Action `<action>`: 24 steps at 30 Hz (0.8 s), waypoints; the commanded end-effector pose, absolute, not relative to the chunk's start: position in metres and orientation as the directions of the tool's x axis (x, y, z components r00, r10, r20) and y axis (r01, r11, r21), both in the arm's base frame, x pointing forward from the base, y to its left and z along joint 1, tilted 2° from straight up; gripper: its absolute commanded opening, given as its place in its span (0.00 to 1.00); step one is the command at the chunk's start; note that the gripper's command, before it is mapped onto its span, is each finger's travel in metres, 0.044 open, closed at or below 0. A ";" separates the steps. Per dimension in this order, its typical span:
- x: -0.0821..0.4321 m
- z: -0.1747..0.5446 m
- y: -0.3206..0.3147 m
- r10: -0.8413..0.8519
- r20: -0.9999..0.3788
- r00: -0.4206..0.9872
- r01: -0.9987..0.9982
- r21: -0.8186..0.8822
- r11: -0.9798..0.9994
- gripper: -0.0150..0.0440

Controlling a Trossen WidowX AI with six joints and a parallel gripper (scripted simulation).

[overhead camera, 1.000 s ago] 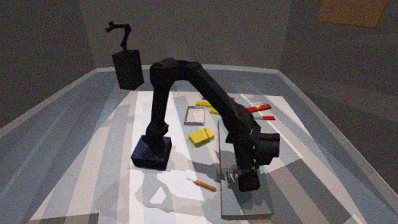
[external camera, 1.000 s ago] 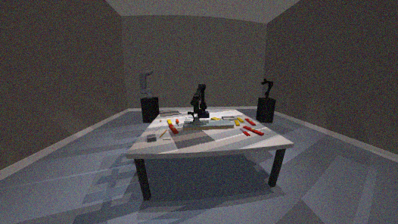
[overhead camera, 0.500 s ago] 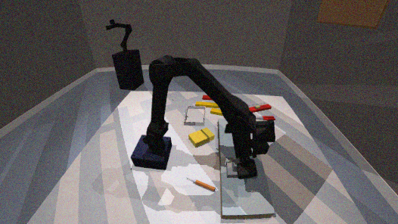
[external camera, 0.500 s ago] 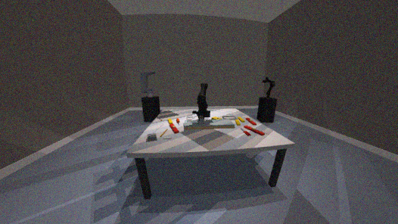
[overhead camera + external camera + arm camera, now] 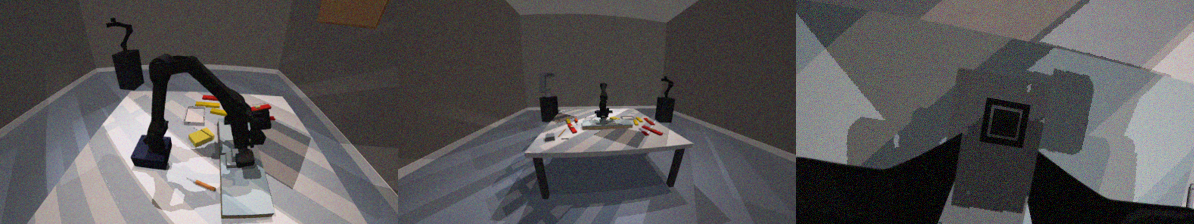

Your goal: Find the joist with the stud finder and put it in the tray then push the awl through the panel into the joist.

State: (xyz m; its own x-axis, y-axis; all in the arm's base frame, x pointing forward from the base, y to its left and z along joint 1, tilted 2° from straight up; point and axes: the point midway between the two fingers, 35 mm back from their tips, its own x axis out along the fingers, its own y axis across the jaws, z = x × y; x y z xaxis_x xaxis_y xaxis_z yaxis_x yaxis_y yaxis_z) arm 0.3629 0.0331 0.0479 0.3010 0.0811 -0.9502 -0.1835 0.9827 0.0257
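The stud finder (image 5: 245, 159) (image 5: 991, 175), a dark grey block with a black square face, is held in my gripper (image 5: 245, 147) (image 5: 994, 144). The gripper is shut on it. It is low over the middle of the pale floor panel (image 5: 246, 202) (image 5: 621, 124) (image 5: 1161, 110); a dark shadow lies beside it, and I cannot tell whether it touches. No light shows on its square face. The awl (image 5: 205, 185), with an orange handle, lies on the table between the arm base and the panel. The shallow tray (image 5: 194, 123) stands behind, left of the panel's far end.
A yellow block (image 5: 201, 137) lies between the arm base (image 5: 151, 156) and the panel. Yellow bars (image 5: 207, 104) and red tools (image 5: 262, 107) (image 5: 652, 130) lie toward the far end. More red and yellow tools (image 5: 571, 128) and a grey box (image 5: 549, 137) show in the exterior view.
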 end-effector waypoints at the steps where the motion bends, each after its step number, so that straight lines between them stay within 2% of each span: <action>1: 0.359 0.048 0.045 0.081 -0.951 0.300 -0.183 0.026 0.983 0.25; 24: 0.347 0.050 0.113 0.088 -0.950 0.298 -0.183 0.034 0.983 0.25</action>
